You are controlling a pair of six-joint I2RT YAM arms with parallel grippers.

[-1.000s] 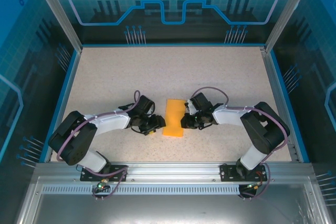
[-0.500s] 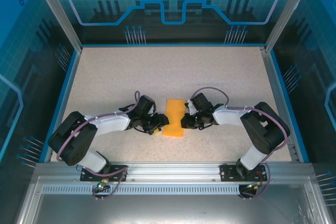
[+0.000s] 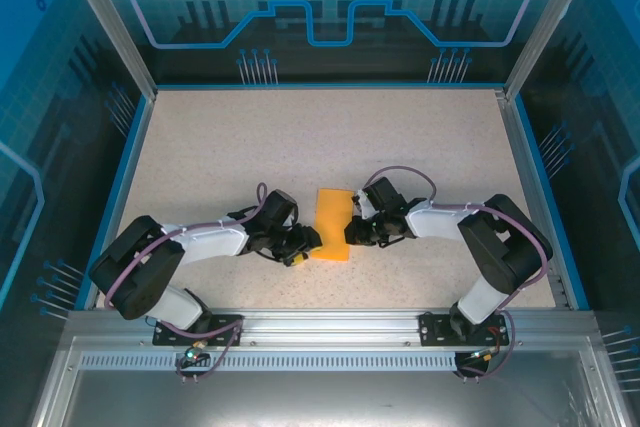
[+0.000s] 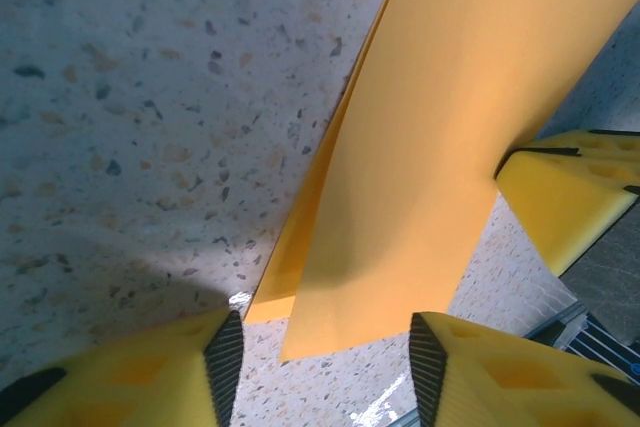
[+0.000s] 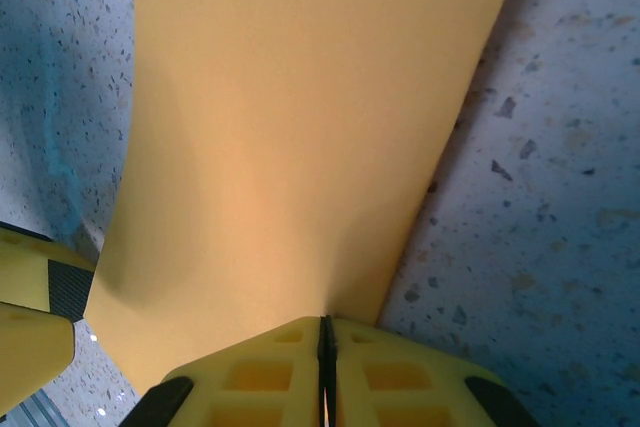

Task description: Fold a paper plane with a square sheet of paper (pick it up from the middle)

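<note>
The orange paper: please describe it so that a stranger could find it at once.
Look at the speckled table inside the blue enclosure. Near its front, between the left pincer and right pincer, lies the orange paper, a folded strip. It is the only flat orange thing there.

Overhead view looks down from behind the bases; wrist views look closely forward past the left pincer [image 4: 325, 362] and right pincer [image 5: 323, 347], sharing the square sheet of paper [image 4: 430, 127] ahead of both
</note>
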